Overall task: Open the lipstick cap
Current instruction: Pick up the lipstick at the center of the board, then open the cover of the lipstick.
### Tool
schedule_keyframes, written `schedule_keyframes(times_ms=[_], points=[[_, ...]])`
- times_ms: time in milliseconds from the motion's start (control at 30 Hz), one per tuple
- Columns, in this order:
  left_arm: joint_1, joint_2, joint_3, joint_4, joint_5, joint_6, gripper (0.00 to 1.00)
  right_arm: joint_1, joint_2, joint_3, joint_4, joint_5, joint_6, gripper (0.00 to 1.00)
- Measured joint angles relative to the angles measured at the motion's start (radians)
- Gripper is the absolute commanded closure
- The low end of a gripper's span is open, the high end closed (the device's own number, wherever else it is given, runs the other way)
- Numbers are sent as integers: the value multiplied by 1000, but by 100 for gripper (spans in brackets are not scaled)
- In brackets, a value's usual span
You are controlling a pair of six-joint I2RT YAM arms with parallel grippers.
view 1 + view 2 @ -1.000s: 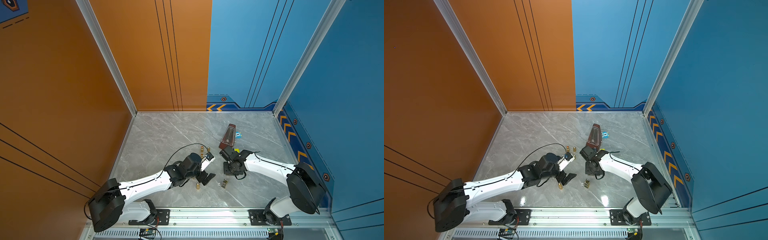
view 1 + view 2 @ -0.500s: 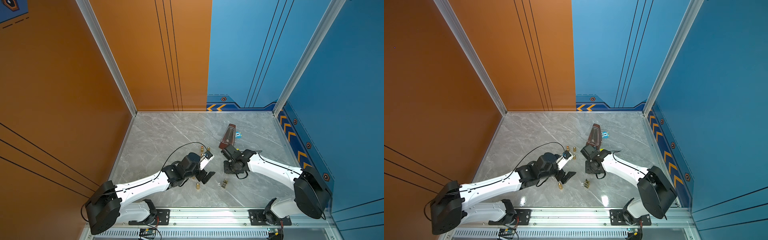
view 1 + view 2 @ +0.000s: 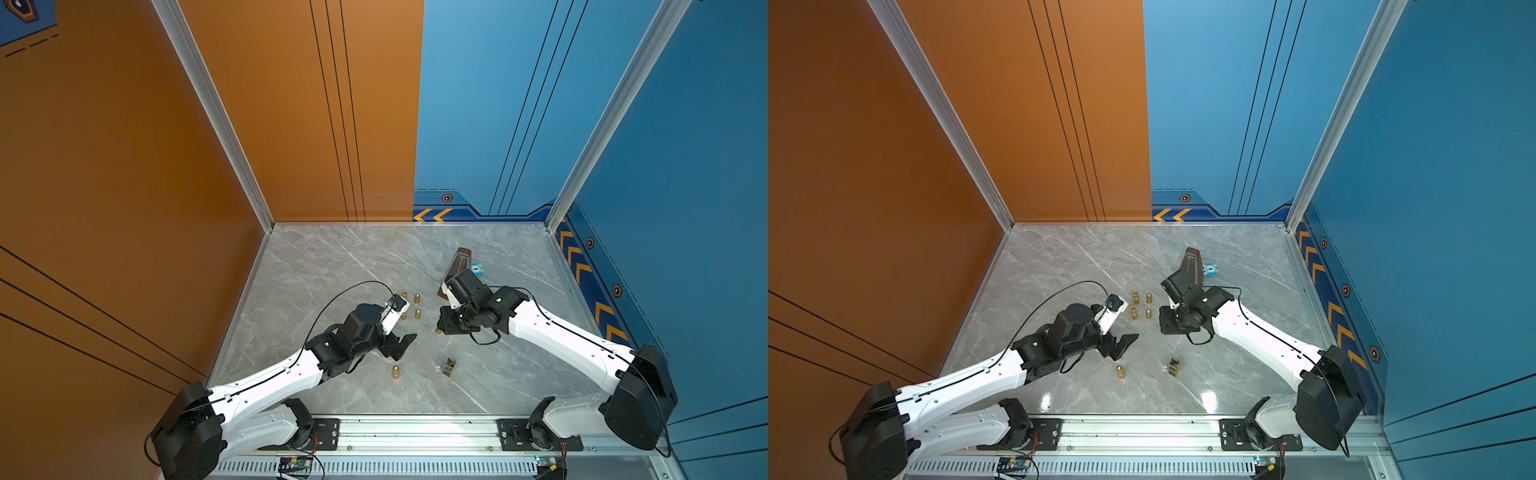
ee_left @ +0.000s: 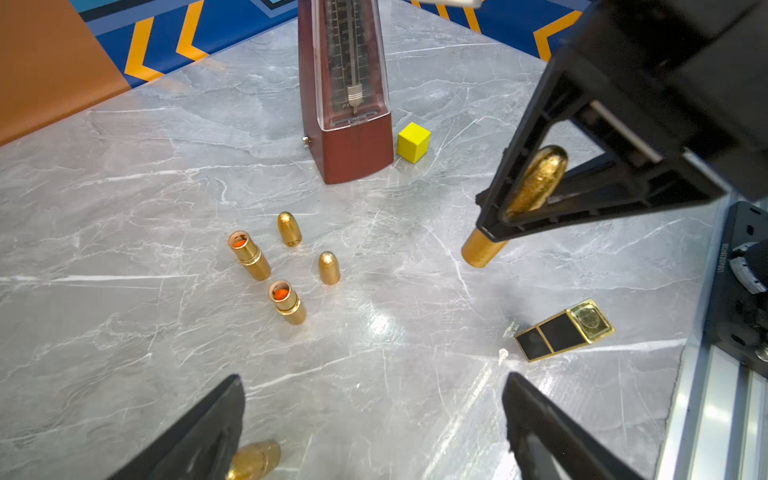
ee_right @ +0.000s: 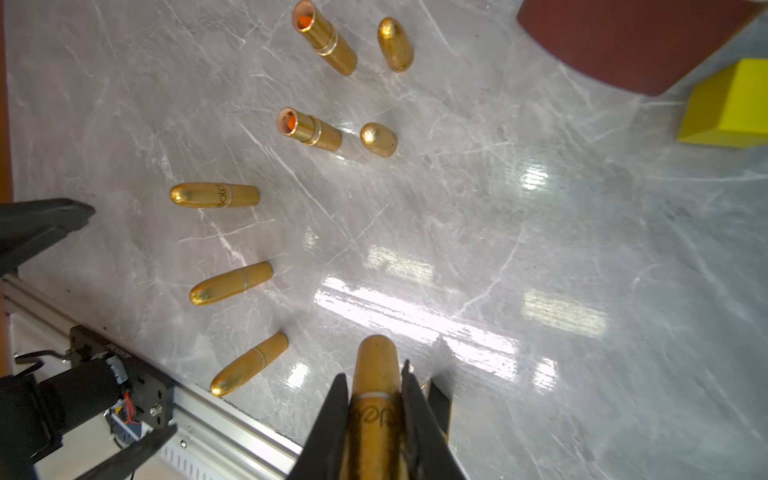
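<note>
I saw the gold bullet-shaped lipstick (image 4: 484, 249), capped, tilted with its base toward the tabletop (image 4: 124, 332), capped end pinched in the right gripper (image 5: 373, 370).

White links (image 3: 270, 384); black joints (image 3: 640, 403); black cable (image 3: 372, 282); black left pincer (image 3: 404, 348).

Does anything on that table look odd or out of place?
The lipstick in the right jaws looks smudged dark where they pinch it. A metronome and yellow block sit oddly among the makeup.
</note>
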Motion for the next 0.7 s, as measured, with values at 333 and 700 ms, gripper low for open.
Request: schedule_keyframes(times_ms=[333, 700], points=[[97, -44, -61, 10, 84, -17, 17, 0, 63, 11, 116, -249, -11, 83], [119, -20, -80, 75, 227, -25, 36, 0, 109, -4, 274, -401, 39, 83]])
